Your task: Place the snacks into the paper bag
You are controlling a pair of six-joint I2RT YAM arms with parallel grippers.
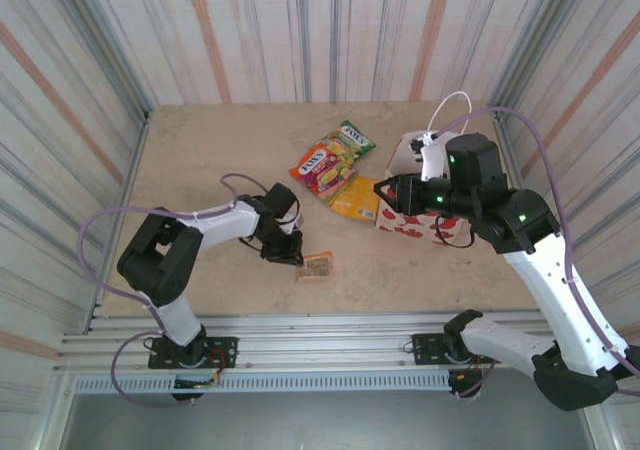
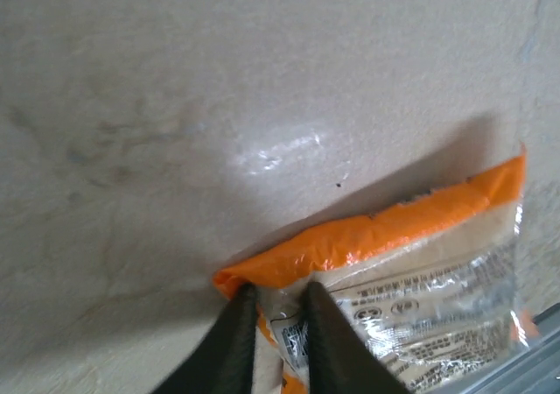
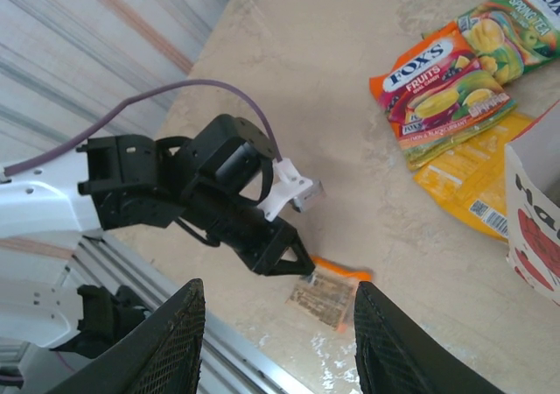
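Left gripper [image 2: 276, 291] fingers [image 2: 234, 341] pinch one corner of the orange-edged packet [image 2: 420, 263], which lies flat on the table [image 2: 175, 105] and fans out beyond them. The bite looks shallow, so lift slowly. Left arm reaches low, wrist pitched down. Right gripper [image 3: 280, 284] is spread and empty beside the paper bag [image 1: 410, 220].

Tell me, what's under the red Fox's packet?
A yellow packet sticks out from under the red packet, and a corner of a green one seems tucked beneath too. Anything else under it is covered.
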